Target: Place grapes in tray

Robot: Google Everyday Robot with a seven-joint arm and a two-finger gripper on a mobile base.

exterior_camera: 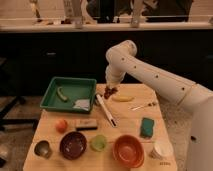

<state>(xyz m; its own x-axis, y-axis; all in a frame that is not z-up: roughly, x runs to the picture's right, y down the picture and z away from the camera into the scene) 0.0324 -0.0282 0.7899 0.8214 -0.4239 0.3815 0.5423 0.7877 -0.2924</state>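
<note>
A wooden table [130, 117] stands before dark cabinets. At left centre lies the green tray [75, 89], holding one green vegetable [61, 94] and one pale crumpled item [82, 104]. Along the lower edge sit two bowls, a purple bowl [73, 145] and an orange bowl [128, 150], and three cups: a metal cup [42, 149], a green cup [98, 143] and a white cup [161, 149]. The white arm [150, 75] enters from the right, peaks at upper centre and bends down. The gripper [110, 90] hangs just right of the tray's rim, its fingers clamped on the grapes [109, 93], which are at mid-frame, outside the tray.
</note>
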